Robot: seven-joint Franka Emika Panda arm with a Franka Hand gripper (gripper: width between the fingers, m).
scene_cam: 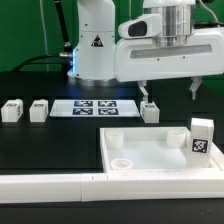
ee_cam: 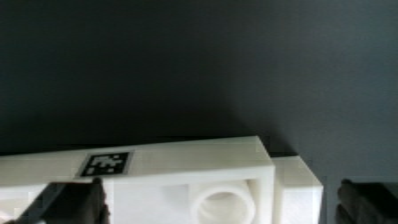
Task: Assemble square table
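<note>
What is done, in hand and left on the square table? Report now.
Done: one upright leg stands in the tabletop corner at the exterior view's right; whether it is tight, I cannot tell. In hand: nothing, the pincer hangs open. Left: a loose leg near the pincer and two more legs at the exterior view's left await three empty sockets.

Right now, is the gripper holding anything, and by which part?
Nothing is held. The gripper hangs open over a corner of the square tabletop, with nothing between its fingers.
</note>
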